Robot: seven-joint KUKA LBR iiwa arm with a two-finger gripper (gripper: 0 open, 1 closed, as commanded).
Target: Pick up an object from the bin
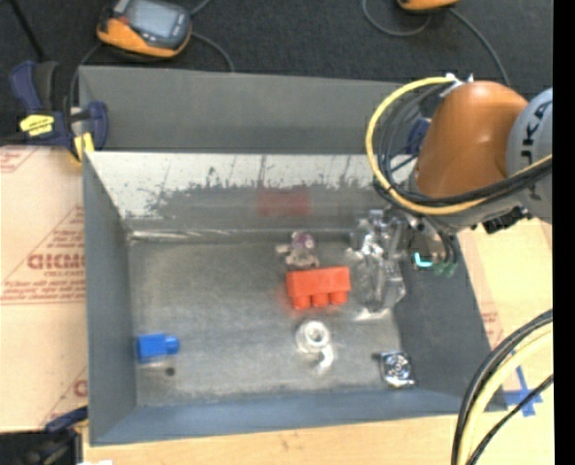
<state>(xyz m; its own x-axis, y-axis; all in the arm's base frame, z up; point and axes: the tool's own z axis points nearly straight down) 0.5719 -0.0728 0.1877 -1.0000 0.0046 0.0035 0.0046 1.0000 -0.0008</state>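
Observation:
My gripper [377,294] hangs low over the right half of the bin floor, its metal fingers pointing down just right of an orange-red toothed block [317,288]. The fingers stand apart with nothing between them. A small purple-and-grey piece [300,249] lies just behind the block. A shiny silver ring-shaped piece [315,342] lies in front of the block.
A small dark metal piece [396,367] rests near the front right corner. A blue block [157,346] sits far off at the front left. The arm with its orange cover and cables hangs over the bin's right back wall.

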